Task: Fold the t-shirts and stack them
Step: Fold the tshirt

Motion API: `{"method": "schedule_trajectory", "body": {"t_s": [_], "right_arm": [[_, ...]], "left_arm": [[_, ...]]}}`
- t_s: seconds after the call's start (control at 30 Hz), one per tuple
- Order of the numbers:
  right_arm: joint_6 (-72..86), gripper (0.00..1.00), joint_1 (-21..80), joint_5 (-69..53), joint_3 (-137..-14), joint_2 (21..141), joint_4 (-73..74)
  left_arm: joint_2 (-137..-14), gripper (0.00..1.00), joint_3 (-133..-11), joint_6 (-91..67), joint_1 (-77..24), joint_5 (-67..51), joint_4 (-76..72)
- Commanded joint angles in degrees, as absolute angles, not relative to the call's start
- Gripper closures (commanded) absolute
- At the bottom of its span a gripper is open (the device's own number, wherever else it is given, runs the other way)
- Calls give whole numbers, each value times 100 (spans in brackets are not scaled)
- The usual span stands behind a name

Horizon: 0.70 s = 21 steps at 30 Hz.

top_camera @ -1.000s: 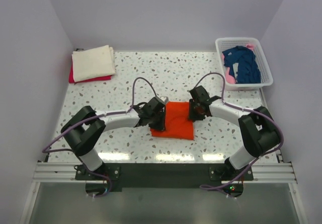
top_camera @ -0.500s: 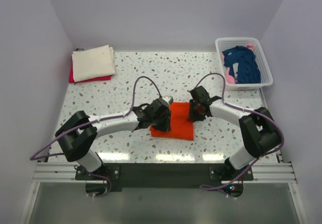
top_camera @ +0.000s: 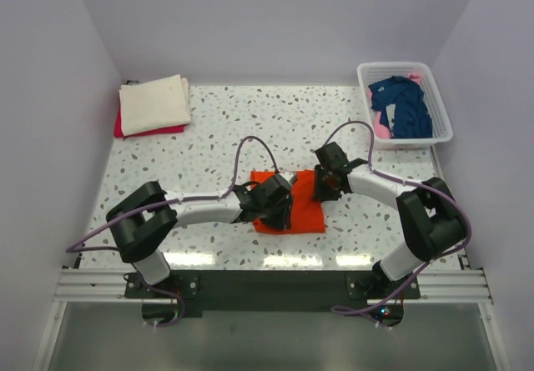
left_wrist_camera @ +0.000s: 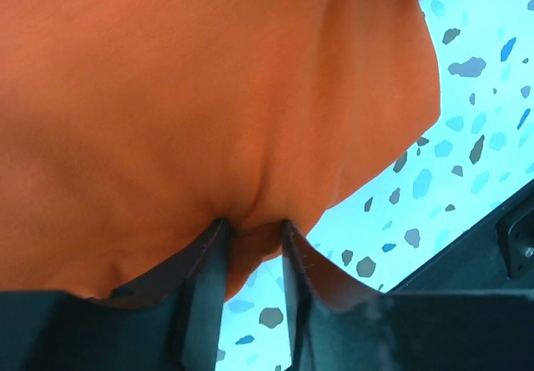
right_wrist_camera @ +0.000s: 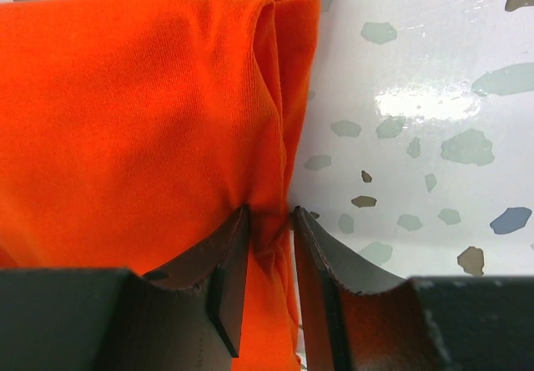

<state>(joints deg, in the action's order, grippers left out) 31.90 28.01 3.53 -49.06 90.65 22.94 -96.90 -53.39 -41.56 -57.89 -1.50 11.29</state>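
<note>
A bright orange t-shirt [top_camera: 307, 213] lies folded in the middle of the table between my two arms. My left gripper [top_camera: 279, 208] sits over its left half and is opening around a bunched fold of orange cloth [left_wrist_camera: 250, 96], which fills the gap between the fingers [left_wrist_camera: 204, 271]. My right gripper [top_camera: 322, 189] is at the shirt's right edge, shut on the doubled orange hem [right_wrist_camera: 275, 96]. A folded cream t-shirt [top_camera: 154, 102] rests on a red one [top_camera: 119, 126] at the back left. A navy t-shirt [top_camera: 405, 108] lies crumpled in the basket.
The white lattice basket [top_camera: 415, 142] stands at the back right, with something pink [top_camera: 382, 126] beside the navy cloth. Grey walls close in the speckled table [top_camera: 250, 121] on three sides. Cables loop above both forearms.
My left gripper has moved right and toward the near edge, over the orange shirt, with cloth in it. The right gripper has stayed put.
</note>
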Motion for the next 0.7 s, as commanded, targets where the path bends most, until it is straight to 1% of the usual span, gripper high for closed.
{"method": "schedule_trajectory", "body": {"t_s": [0.0,0.03,0.07,0.1,0.13,0.2,0.23,0.27,0.33,0.5,0.67], "right_arm": [[3085,68,2804,466,-5089,8868,2593],[3059,67,2795,466,-5106,8859,2601],[3050,66,2786,466,-5124,8859,2628],[3041,66,2795,440,-5159,8859,2645],[3024,64,2795,431,-5159,8859,2654],[3006,61,2795,413,-5168,8824,2663],[3006,60,2795,404,-5168,8816,2654],[2997,59,2795,387,-5177,8807,2654],[2980,57,2795,378,-5194,8815,2654],[2927,49,2795,308,-5247,8807,2646],[2900,47,2795,255,-5282,8745,2637]], "left_arm": [[-9222,62,-5449,-4175,-5757,316,1590],[-9072,59,-5467,-4175,-5722,360,1669],[-8914,52,-5467,-4166,-5565,386,1740],[-8581,49,-5423,-4175,-5450,378,1836],[-8395,44,-5362,-4175,-5310,343,1863],[-7922,38,-5081,-4149,-4809,177,1855],[-7815,34,-4984,-4122,-4634,97,1820],[-7709,32,-4844,-4052,-4301,-121,1811],[-7699,27,-4755,-3991,-4035,-464,1784],[-7857,20,-4702,-3771,-3297,-1124,1626],[-8357,18,-4746,-3586,-2953,-1844,1363]]}}
